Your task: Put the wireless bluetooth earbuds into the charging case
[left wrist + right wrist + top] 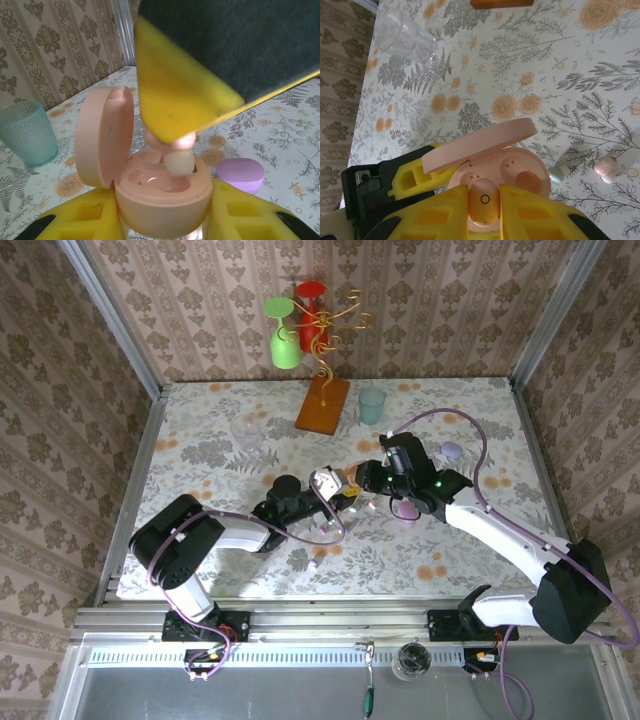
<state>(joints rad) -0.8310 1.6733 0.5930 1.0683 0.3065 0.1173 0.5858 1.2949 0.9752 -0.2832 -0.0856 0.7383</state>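
One floral table (200, 570) carries everything. Left arm (190, 540) and right arm (500, 535) reach in and meet near its middle. Towards the back are a wooden cup stand (322, 405) w/ a green cup (285, 340) and a red cup (312, 295) hung on it, a teal cup (371, 405) beside its base, and a clear glass (247, 432) further left.

Left gripper (165, 227) is clamped on the pink case (165, 200) from both sides, yellow pads against its lower half. The case sits upright w/ its lid (105, 135) swung open. A purple case (240, 174), closed, lies on the cloth nearby, apart from the action.

Right gripper (484, 217) pinches a pink earbud (484, 200) btwn its pads, right at the near rim of the open case. From the left wrist cam the bud's tip looks to be just entering one socket, but the finger above hides part of it, so I can't say it's seated; prob not fully. The other socket looks empty.

Progress, as I judge it: first bud partway in, not let go. Left to do: press it home, release, then fetch the second pink bud (606, 167), which lies loose on the cloth near a greenish-white bud (559, 173), seat it, and maybe shut the lid
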